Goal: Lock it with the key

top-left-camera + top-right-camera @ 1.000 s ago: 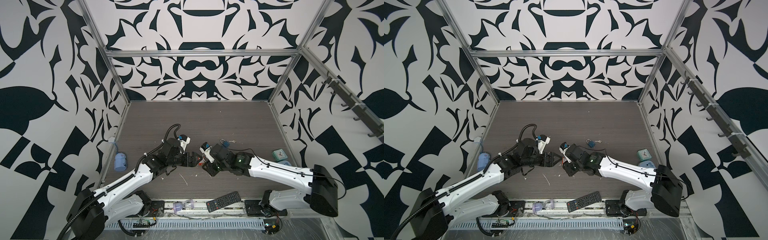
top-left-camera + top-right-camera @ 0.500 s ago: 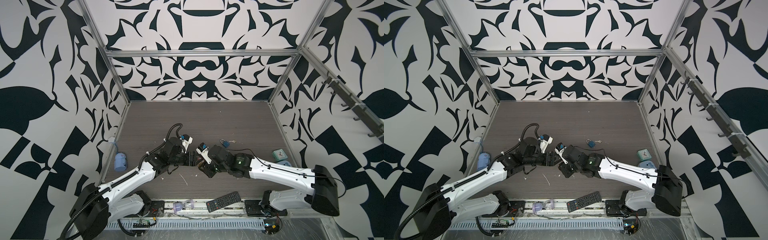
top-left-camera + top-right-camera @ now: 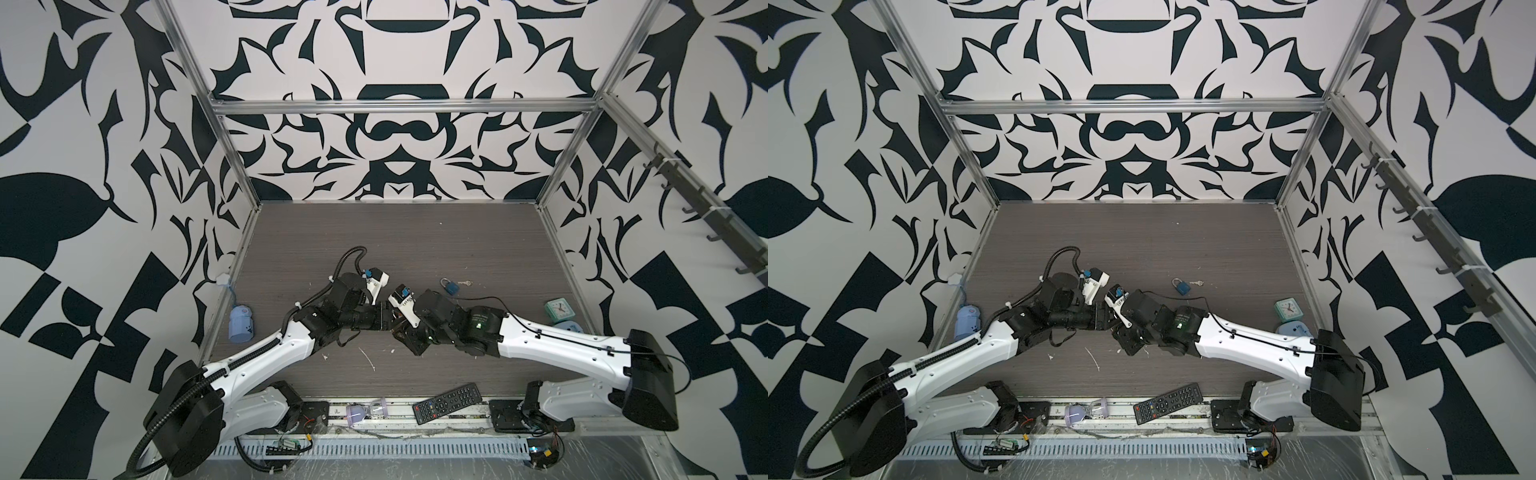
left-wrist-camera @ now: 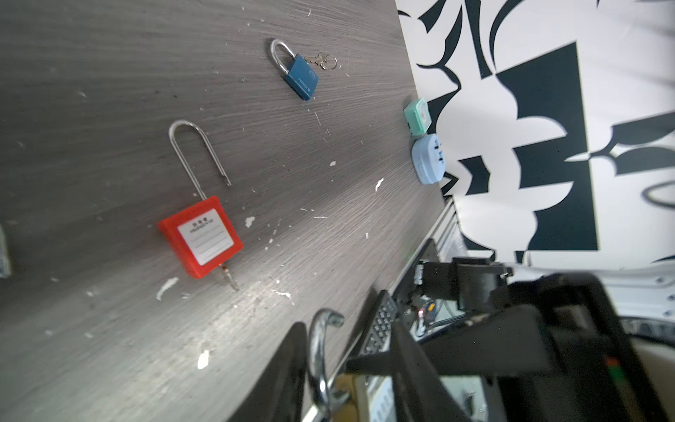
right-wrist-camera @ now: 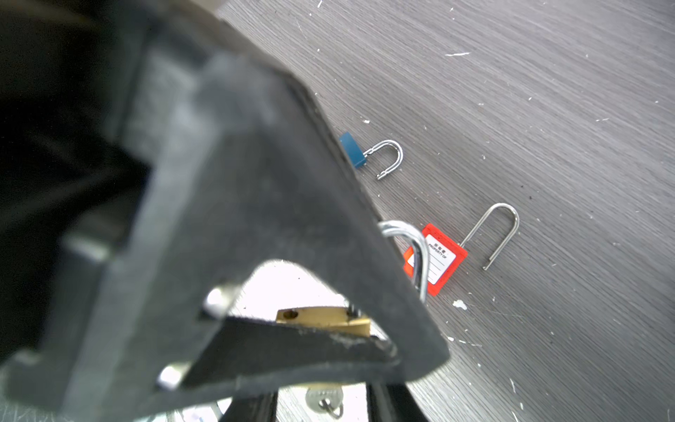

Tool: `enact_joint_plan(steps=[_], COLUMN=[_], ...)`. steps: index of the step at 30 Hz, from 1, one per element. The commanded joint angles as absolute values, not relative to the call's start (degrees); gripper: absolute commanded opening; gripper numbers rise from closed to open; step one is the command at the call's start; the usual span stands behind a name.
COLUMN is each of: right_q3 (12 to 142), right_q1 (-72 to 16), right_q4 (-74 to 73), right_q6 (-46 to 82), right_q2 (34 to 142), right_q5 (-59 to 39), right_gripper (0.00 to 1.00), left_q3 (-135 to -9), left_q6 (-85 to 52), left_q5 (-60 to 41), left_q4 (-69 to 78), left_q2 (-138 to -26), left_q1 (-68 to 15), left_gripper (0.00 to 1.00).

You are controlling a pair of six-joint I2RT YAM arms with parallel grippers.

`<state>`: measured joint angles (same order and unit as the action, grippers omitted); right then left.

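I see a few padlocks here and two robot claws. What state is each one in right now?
Brass padlock: open, one shackle hole empty.
Red square padlock: open, long shackle with its free leg out of the body, key apparently in its base.
Blue padlock: open, free leg out.
Right gripper: shut on the brass padlock.
Left gripper: jaws around the brass padlock's silver shackle, grip unclear.
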<state>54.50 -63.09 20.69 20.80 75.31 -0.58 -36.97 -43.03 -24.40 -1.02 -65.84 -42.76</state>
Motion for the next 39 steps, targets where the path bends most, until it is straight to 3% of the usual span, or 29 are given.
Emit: enact_joint_plan(steps=[1, 4, 7, 13, 14, 17, 19, 22, 31, 39], right_q3=[57.11, 56.89, 56.78, 56.17, 56.08, 55.1, 53.11, 49.04, 35.06, 28.01], right_q1=[-63.21, -63.22, -63.28, -62.69, -62.36, -61.17, -59.9, -58.35, -53.64, -47.44], right_q4=[18.9, 18.94, 18.38, 18.23, 18.36, 18.64, 17.32, 12.95, -8.87, -35.61], right_q6=[20.15, 20.3, 21.39, 22.8, 23.35, 25.52, 27.98, 32.31, 48.22, 60.31], right_q2=[74.29, 73.98, 73.8, 73.4, 73.06, 71.07, 68.17, 62.21, 48.47, 52.43], right_q5=[0.77, 1.77, 2.32, 4.45, 4.66, 2.82, -0.38, -4.7, -3.6, -15.7], right_gripper=[0.0, 0.0, 0.0, 0.0, 0.05, 0.51, 0.64, 0.7, 0.6, 0.6], left_q3=[-36.39, -36.62, -36.78, -35.93, -35.69, -35.33, -34.93, -33.23, -24.1, -23.37], left_q6=[-43.31, -43.49, -43.68, -44.96, -45.21, -45.98, -47.44, -51.96, -69.74, -75.5], left_q5=[-25.91, -26.14, -26.43, -24.73, -23.75, -21.14, -20.74, -21.69, -17.84, -18.64], left_q4=[0.52, 0.87, 1.05, 1.75, 1.68, 1.23, 1.96, 6.5, 36.03, 54.52], left_q2=[-66.87, -67.44, -67.92, -67.03, -66.48, -64.54, -63.37, -61.08, -54.38, -60.42], left_q1=[-42.63, -42.63, -42.63, -42.63, -42.54, -41.79, -40.11, -37.05, -35.35, -35.33], left_gripper=[0.28, 0.18, 0.02, 0.0, 0.0, 0.0, 0.0, 0.0, 0.0, 0.0])
